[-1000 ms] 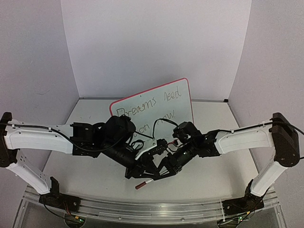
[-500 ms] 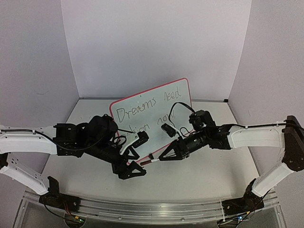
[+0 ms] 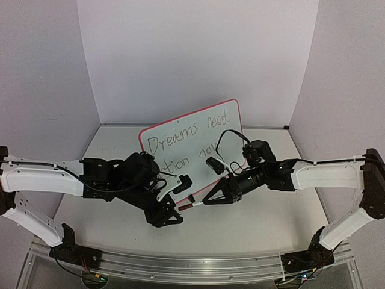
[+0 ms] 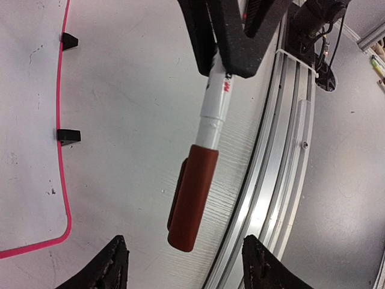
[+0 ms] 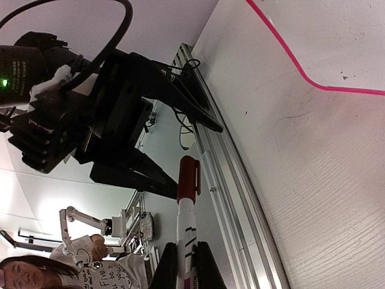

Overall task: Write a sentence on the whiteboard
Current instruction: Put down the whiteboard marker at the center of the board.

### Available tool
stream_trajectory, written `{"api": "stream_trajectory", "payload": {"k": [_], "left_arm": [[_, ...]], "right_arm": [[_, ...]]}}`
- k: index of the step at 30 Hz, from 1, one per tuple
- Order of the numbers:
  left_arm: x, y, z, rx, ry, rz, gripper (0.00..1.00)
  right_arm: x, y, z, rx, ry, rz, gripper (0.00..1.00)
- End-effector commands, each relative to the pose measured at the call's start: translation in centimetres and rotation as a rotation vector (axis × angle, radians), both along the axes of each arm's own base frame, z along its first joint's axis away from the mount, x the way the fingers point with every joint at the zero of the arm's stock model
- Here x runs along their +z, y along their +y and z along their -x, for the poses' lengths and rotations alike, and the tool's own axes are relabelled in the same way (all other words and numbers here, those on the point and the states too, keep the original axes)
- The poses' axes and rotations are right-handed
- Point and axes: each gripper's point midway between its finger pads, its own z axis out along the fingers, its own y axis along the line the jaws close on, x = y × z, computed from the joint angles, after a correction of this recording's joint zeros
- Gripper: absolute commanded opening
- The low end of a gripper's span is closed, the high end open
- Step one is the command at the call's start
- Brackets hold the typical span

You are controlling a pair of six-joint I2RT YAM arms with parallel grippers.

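Observation:
The whiteboard [image 3: 180,127], white with a red frame, leans at the back centre. The sentence [image 3: 180,143] on it reads "Dreams need" over a second line that the arms partly hide. My right gripper [image 3: 206,201] is shut on a white marker with a red cap [image 3: 187,206], held level just above the table. In the right wrist view the marker [image 5: 187,208] sticks out past my gripper [image 5: 185,274]. My left gripper [image 3: 174,214] is open, facing the capped end. In the left wrist view the cap [image 4: 192,198] hangs above my open gripper [image 4: 187,268], apart from both fingers.
The aluminium rail [image 3: 192,265] runs along the table's near edge and shows in the left wrist view [image 4: 283,150]. The whiteboard's red frame [image 4: 62,150] and a black foot [image 4: 69,135] lie left of the marker there. White walls enclose the table.
A second ago both grippers were bunched around the marker near the front. The right gripper has carried it up and right; the left gripper has let go, opened and now edges back toward the cap.

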Motion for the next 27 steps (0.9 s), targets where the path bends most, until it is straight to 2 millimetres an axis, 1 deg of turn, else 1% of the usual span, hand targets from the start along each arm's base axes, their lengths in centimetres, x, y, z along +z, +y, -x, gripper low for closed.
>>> {"api": "stream_trajectory", "payload": {"k": [1, 4, 7, 11, 14, 20, 25, 27], "left_arm": [[2.5, -1.4, -0.1, -0.034, -0.017, 0.067, 0.58], [2.4, -1.5, -0.1, -0.039, -0.016, 0.062, 0.53], [2.4, -1.8, 0.0, -0.049, -0.013, 0.062, 0.5], [3.0, -2.3, 0.0, -0.062, -0.013, 0.088, 0.44], [3.5, -2.7, 0.3, -0.078, -0.006, 0.105, 0.36], [3.1, -2.8, 0.5, -0.094, 0.005, 0.095, 0.19], [3.3, -2.8, 0.9, -0.118, 0.01, 0.111, 0.0], [3.3, -2.9, 1.1, -0.129, 0.014, 0.116, 0.0]], "right_arm": [[1.7, 0.0, 0.4, 0.028, -0.027, -0.058, 0.0], [1.6, 0.1, 0.5, 0.037, -0.019, -0.059, 0.0], [1.8, 0.1, 0.7, 0.046, -0.017, -0.063, 0.0], [1.6, 0.2, 0.9, 0.059, -0.007, -0.062, 0.0], [1.5, 0.3, 1.1, 0.067, -0.002, -0.061, 0.0], [1.5, 0.3, 1.3, 0.078, 0.001, -0.062, 0.0], [1.2, 0.4, 1.7, 0.095, 0.012, -0.06, 0.0], [1.0, 0.5, 1.8, 0.101, 0.014, -0.057, 0.0]]}}
